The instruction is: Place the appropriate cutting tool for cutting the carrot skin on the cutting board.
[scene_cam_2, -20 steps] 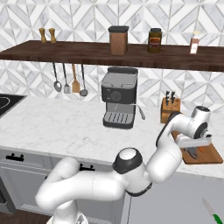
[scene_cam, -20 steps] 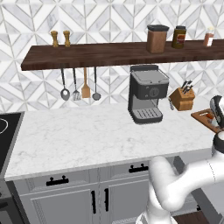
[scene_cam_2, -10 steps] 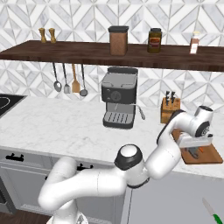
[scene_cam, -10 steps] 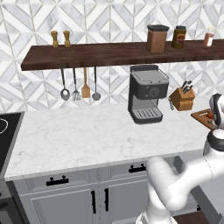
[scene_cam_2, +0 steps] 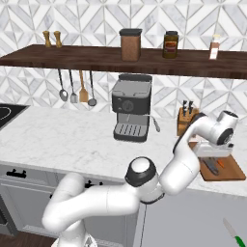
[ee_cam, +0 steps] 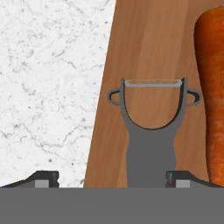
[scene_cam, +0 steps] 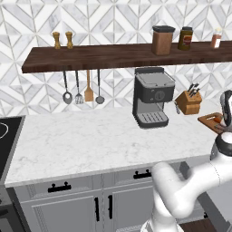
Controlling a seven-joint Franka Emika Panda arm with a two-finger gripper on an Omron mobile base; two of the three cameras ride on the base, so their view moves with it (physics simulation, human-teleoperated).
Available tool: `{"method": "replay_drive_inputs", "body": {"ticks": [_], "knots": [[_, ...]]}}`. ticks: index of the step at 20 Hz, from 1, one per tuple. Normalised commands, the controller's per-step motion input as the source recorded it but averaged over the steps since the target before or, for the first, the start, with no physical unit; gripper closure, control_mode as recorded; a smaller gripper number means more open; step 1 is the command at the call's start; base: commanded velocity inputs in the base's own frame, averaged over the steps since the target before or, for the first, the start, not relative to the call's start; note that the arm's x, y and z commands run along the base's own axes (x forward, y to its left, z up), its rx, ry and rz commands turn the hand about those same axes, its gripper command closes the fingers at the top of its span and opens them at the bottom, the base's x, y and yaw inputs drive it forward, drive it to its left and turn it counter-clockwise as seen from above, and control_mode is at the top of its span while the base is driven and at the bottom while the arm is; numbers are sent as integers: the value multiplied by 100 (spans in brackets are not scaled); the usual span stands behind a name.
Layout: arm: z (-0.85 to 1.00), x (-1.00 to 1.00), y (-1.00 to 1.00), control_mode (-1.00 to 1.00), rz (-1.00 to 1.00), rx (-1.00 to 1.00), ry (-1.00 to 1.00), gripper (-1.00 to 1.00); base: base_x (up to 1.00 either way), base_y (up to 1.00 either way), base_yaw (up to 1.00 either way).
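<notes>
A dark grey Y-shaped peeler (ee_cam: 151, 131) lies flat on the reddish-brown cutting board (ee_cam: 148, 43), its blade pointing away from the hand. My gripper (ee_cam: 113, 179) hovers just above it, open, with one fingertip (ee_cam: 42, 178) over the marble and the other (ee_cam: 183, 178) close beside the peeler's handle. The orange carrot (ee_cam: 212, 96) lies on the board right of the peeler. In the right base view my gripper (scene_cam_2: 212, 153) hangs over the cutting board (scene_cam_2: 230, 172), with the peeler (scene_cam_2: 211, 165) and the carrot (scene_cam_2: 220, 164) under it. The cutting board (scene_cam: 209, 120) also shows at the right edge of the left base view.
A light-wood knife block (scene_cam_2: 185, 120) stands just behind the board, and a grey coffee machine (scene_cam_2: 131, 114) stands further left. A shelf (scene_cam_2: 96, 55) with jars runs overhead. The marble counter (scene_cam_2: 58, 135) stretches left. A green-handled tool (scene_cam_2: 233, 233) lies low at the right.
The hand has lifted over the cutting board with a small shift to the right. Its jaws have spread, and the peeler lies free on the board.
</notes>
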Motion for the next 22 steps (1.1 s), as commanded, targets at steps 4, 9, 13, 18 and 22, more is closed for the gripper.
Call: {"method": "replay_drive_inputs", "body": {"ticks": [4, 9, 13, 18, 22], "knots": [[32, -90, 86, -100, 0, -8, -19, -100, 0, 0, 0], [0, -100, 100, -100, -10, -25, -26, -100, 0, 0, 0], [24, -100, 99, -100, -20, -16, -14, -100, 0, 0, 0], [64, -100, 72, -100, -32, -3, -7, -100, 0, 0, 0], [87, -100, 56, -100, -30, -2, -12, -100, 0, 0, 0]]}}
